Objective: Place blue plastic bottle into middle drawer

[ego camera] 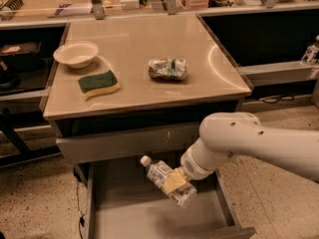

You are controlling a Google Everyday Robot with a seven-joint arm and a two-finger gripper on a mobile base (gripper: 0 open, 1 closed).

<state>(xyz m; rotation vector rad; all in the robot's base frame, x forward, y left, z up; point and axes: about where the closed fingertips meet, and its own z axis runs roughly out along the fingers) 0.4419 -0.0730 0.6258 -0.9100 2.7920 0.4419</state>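
My gripper (pixel 174 182) is shut on the blue plastic bottle (pixel 160 175), a small clear bottle with a white cap and a pale printed label. The bottle lies tilted, cap pointing up and to the left, held just above the open middle drawer (pixel 134 218). That drawer is a wide grey metal tray pulled out below the table, with a flat bottom. My white arm (pixel 249 143) reaches in from the right and hides the drawer's right rear corner.
On the table top (pixel 139 39) stand a white bowl (pixel 76 53), a green and yellow sponge (pixel 98 83) and a silvery wrinkly pack with a green band (pixel 168 68). A shallower closed drawer front (pixel 119 142) sits just above the open one. Speckled floor lies on both sides.
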